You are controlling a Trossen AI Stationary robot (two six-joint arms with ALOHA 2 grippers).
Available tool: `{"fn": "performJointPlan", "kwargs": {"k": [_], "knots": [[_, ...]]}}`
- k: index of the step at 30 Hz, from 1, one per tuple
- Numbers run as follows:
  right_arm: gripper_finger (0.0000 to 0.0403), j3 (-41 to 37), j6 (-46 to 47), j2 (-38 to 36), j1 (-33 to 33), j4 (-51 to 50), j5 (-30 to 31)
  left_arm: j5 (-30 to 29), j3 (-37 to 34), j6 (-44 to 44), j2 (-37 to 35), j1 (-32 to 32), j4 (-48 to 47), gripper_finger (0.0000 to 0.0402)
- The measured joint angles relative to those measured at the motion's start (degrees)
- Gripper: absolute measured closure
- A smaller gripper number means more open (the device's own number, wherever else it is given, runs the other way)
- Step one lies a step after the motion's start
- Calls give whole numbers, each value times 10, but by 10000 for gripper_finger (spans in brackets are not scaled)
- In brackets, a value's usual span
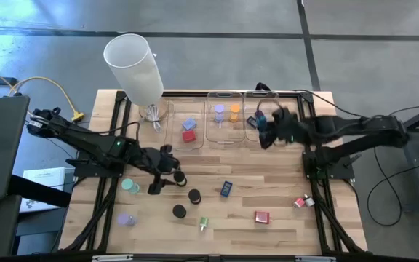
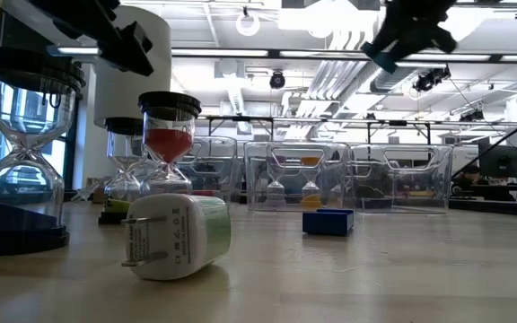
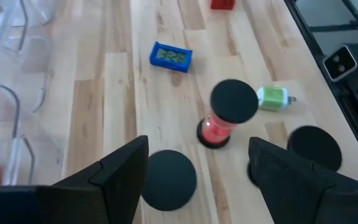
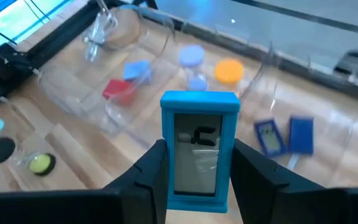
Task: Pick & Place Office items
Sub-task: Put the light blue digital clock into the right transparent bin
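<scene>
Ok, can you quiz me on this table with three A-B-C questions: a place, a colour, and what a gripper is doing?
1. Where is the orange hourglass? A) bare table B) middle tray C) the floor
2. What colour is the clock in the right gripper? A) red B) green C) blue
3. The left gripper is: A) open, empty B) shut on a block C) shut on a plug
Answers: B, it stands inside that clear tray; C, its blue frame shows between the fingers; A, its fingers stand apart above the table.
</scene>
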Motion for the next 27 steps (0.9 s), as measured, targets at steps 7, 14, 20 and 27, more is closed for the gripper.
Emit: {"fn": "performJointPlan", "kwargs": {"k": [7,14,20,27], "knots": [[278,53,-121,27,-179,-19,-147,0,0,-19,0,10,3,131],[278,61,-200,114,-313,-61,-246,-1,0,5,0,10,9,131],[278,61,-246,212,-360,-62,-289,-4,0,6,0,10,12,131],[278,61,-287,302,-371,-61,-302,-4,0,6,0,10,12,131]]}}
